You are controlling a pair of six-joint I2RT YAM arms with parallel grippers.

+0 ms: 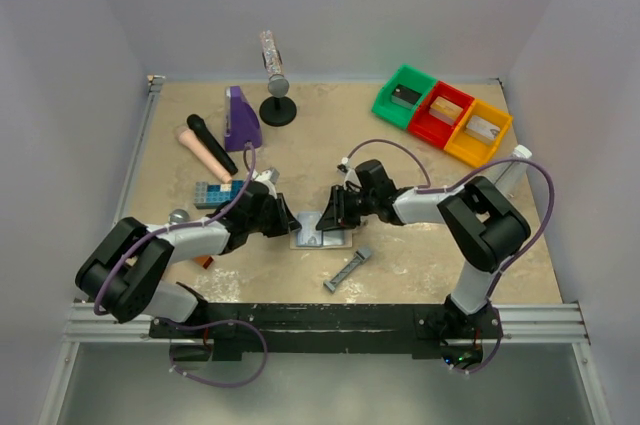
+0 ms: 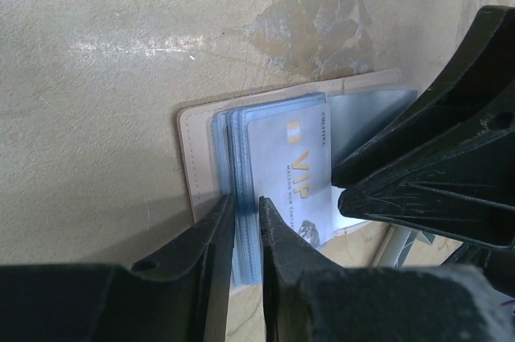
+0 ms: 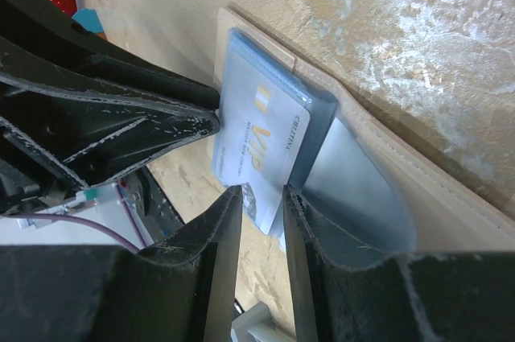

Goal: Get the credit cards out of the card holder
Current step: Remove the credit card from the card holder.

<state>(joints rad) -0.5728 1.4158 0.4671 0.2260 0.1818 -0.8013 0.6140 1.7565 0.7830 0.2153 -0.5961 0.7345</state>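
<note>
card holder [image 1: 322, 235]: lies open and flat on the desk [image 1: 420, 265], near its front middle; tan edging, pale blue clear sleeves [image 2: 233, 141].
credit card [image 2: 290, 165]: pale grey, gold mark, "VIP" print; it lies inside the sleeves.
left gripper [image 2: 245, 201]: your jaws are nearly closed, pinching the sleeves.
right gripper [image 3: 261, 197]: jaws a little apart around the card's corner; you cannot tell if it grips.

Approach room: sleeves of the card holder [image 2: 193, 173] fill the slot between the left jaws, a credit card [image 3: 257, 129] occupies that between the right jaws, the right gripper [image 2: 338, 183] blocks the left jaws' right flank, and bare desk [image 2: 105, 117] lies open ahead and leftward.
</note>
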